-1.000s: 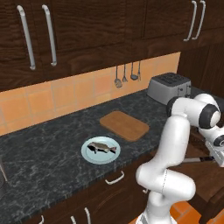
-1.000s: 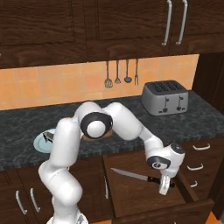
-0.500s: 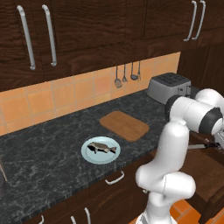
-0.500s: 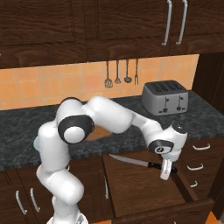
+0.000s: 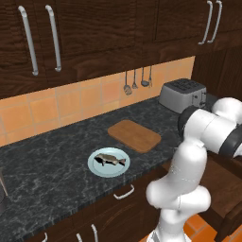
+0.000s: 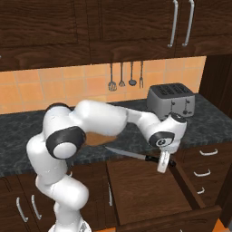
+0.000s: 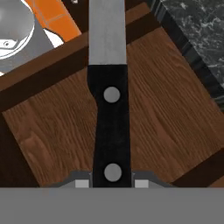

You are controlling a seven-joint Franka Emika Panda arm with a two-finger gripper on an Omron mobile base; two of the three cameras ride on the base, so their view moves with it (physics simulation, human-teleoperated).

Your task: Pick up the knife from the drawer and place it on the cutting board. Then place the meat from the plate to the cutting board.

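Knife (image 6: pixel 129 154) sits clamped by its handle in the hand (image 6: pixel 163 161) above the open drawer (image 6: pixel 149 190), so next comes carrying it to the board (image 5: pixel 134 135).

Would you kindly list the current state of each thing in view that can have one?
pincer: shut on the knife's black handle.
knife: held, lifted above the drawer, blade roughly level.
drawer: pulled open, nothing visible on its wooden floor.
cutting board: flat on the counter, nothing on it.
plate: on the counter, holding the meat.
meat: lying on the plate, not yet moved.
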